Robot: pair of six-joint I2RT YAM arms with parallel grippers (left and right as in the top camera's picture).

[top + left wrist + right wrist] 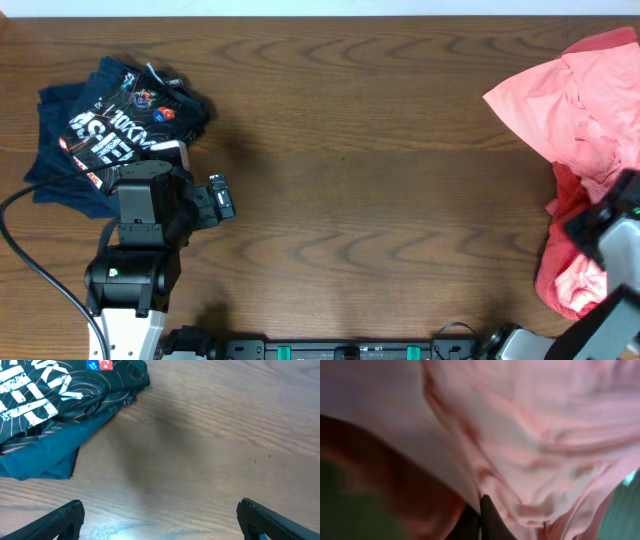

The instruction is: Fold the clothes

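The light salmon-pink T-shirt [575,85] lies crumpled at the far right of the table, partly over a darker coral-red shirt [562,270]. Its lettering is hidden. My right arm [612,228] reaches into this pile. In the right wrist view my right gripper [480,512] has its fingers pressed together on a fold of the salmon-pink cloth [535,435], which fills the view. My left gripper [160,512] is open and empty over bare wood, and it also shows in the overhead view [222,196], just right of the navy pile.
Navy-black garments with white "10KM" print [110,125] lie bunched at the far left; their edge shows in the left wrist view [55,405]. The brown wooden table [360,170] spans the view between the two piles.
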